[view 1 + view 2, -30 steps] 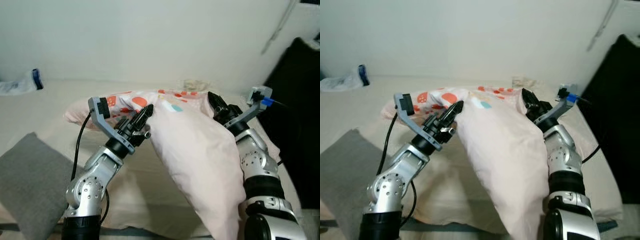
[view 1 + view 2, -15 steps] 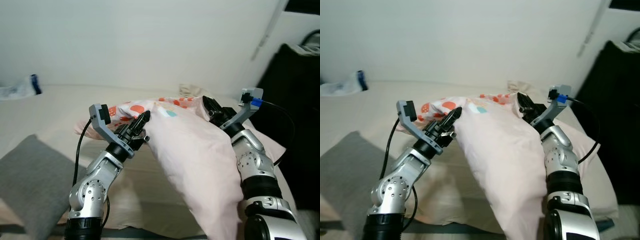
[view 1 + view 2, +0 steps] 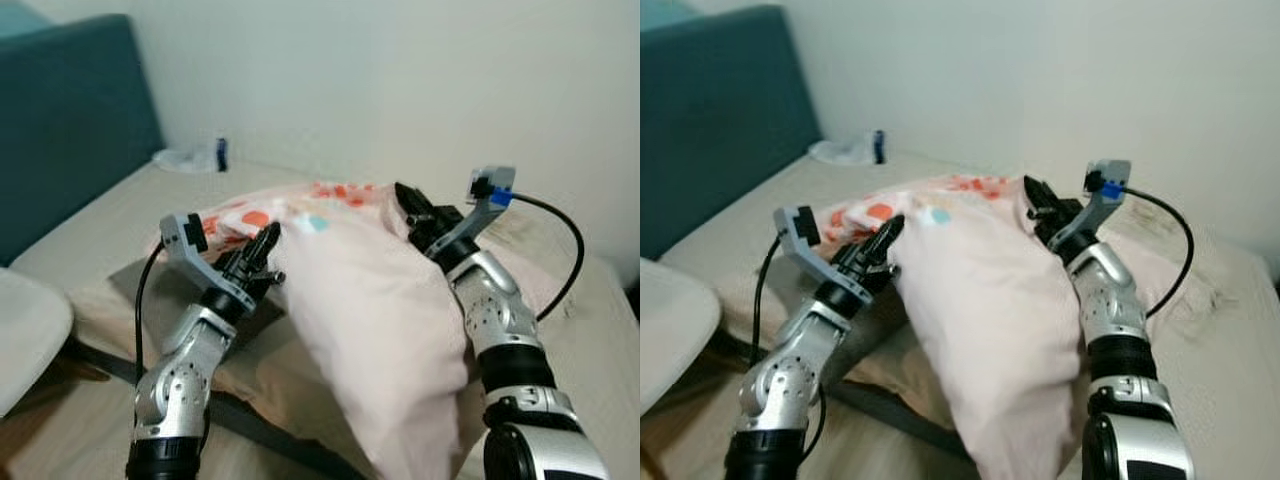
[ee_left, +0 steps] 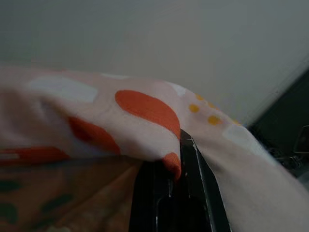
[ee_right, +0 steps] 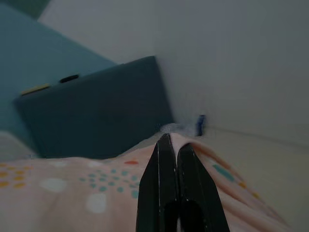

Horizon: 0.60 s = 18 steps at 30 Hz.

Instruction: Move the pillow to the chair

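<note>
Pillow [image 3: 370, 300] fabric is pinched at its top edge by both arms, so the big soft thing hangs up off the bed [image 3: 120, 215] and can be carried to a chair. Left gripper [image 3: 268, 243] is clamped on one spot along the top edge and right gripper [image 3: 408, 203] on another, keeping the load even and stopping it from sagging.

Pillow [image 3: 370, 330]: soft matt cloth, pale pink, orange and teal print, creased. Bed [image 3: 590, 330]: matt beige fabric sheet. Headboard [image 3: 60, 120]: matt teal upholstery. Arms: brushed silver metal. Left claw [image 3: 268, 240] and right claw [image 3: 408, 200]: smooth black plastic fingers.
</note>
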### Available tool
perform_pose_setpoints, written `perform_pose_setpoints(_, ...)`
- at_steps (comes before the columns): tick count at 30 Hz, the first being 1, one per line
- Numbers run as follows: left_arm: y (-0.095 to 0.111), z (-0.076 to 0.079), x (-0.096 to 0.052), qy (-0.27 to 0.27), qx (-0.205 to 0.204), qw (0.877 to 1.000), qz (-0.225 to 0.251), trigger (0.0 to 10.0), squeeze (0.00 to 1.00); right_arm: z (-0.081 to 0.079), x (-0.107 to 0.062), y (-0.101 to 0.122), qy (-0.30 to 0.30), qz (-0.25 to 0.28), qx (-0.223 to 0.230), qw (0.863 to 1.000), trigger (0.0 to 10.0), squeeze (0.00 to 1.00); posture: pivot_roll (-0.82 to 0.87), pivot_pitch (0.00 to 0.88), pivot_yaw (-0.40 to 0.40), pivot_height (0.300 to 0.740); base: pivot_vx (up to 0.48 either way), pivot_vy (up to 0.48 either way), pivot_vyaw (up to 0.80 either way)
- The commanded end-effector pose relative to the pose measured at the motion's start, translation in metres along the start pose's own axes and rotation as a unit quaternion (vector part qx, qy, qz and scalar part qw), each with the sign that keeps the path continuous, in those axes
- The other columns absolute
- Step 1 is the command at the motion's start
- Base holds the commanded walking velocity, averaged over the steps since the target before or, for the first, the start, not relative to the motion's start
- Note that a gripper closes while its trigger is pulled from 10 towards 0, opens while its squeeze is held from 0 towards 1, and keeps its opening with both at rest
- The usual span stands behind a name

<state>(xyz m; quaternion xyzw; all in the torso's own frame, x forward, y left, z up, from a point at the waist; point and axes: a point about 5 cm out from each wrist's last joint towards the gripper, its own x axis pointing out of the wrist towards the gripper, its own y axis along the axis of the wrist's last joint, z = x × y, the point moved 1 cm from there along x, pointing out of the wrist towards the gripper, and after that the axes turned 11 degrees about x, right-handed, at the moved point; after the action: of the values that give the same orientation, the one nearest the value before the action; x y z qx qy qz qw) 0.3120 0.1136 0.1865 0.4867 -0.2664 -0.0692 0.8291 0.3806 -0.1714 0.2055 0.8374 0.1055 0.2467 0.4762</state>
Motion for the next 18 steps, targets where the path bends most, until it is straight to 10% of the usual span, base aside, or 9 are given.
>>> perform_pose_setpoints(1,0.004,0.006,0.004,-0.009,0.022,1.0,0.013,10.0,0.0,-0.013,0.008,0.005,0.037,0.012,-0.013,0.999,10.0,0.0,0.08,0.0,-0.109,0.74,0.0,0.0,0.76)
perform_pose_setpoints(18,-0.019,-0.024,-0.015,0.092,0.149,0.983,-0.054,10.0,0.0,-0.037,0.015,-0.028,0.069,-0.01,0.012,0.997,10.0,0.0,0.11,0.0,-0.117,0.74,0.0,0.0,0.76)
